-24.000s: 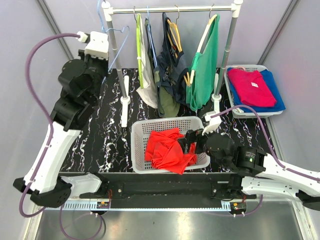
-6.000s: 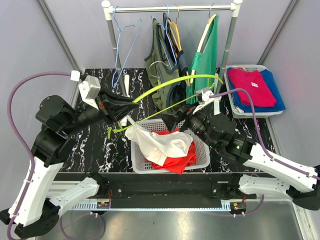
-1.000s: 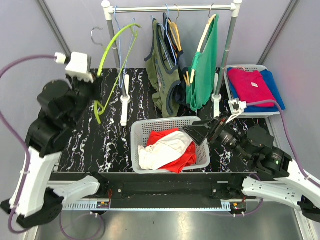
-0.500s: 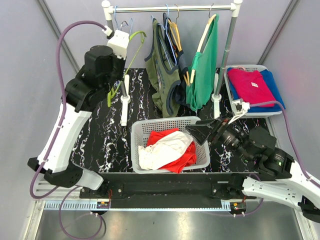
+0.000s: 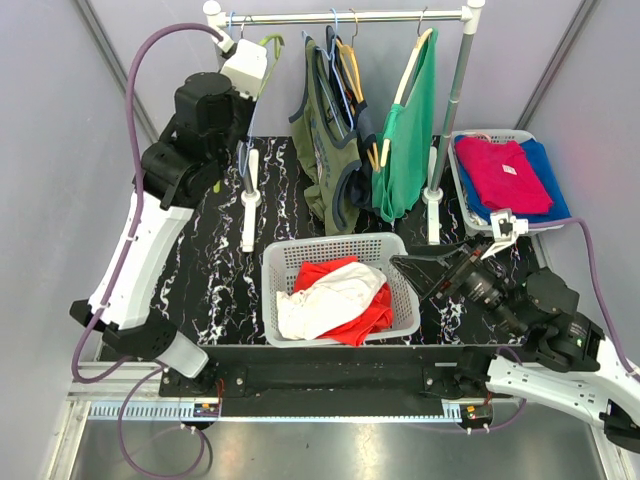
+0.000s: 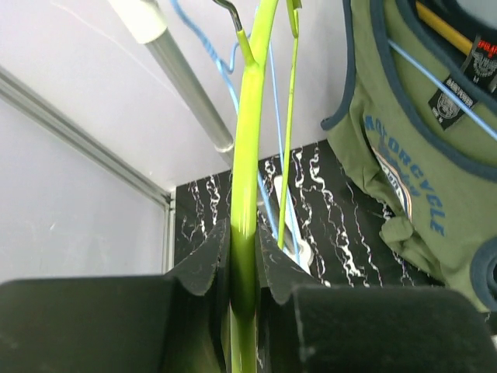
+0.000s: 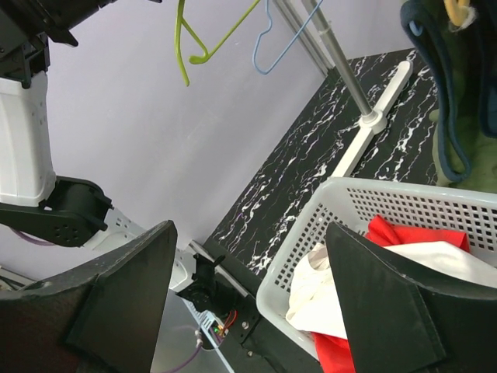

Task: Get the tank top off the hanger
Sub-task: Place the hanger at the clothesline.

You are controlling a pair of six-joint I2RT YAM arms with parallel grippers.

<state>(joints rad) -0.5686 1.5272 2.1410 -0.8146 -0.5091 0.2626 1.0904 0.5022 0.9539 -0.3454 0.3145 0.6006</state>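
I am clamping the left gripper (image 6: 242, 260) on the shaft of the green hanger (image 6: 252, 140). Its long axis is running up from the fingers, with the hook just beside the rail (image 5: 340, 17) at far left. The white tank top (image 5: 325, 295) is lying free in the basket (image 5: 330, 243), near centre. The right gripper (image 7: 248, 264) is hovering just right of the basket, nearer the top, fingers spread wide and holding nothing.

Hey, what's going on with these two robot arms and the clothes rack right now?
The left gripper is clamped on a bare lime-green hanger, holding it up by the left end of the clothes rail. The white tank top lies loose in the basket on a red garment. The right gripper hangs open beside the basket, holding nothing.
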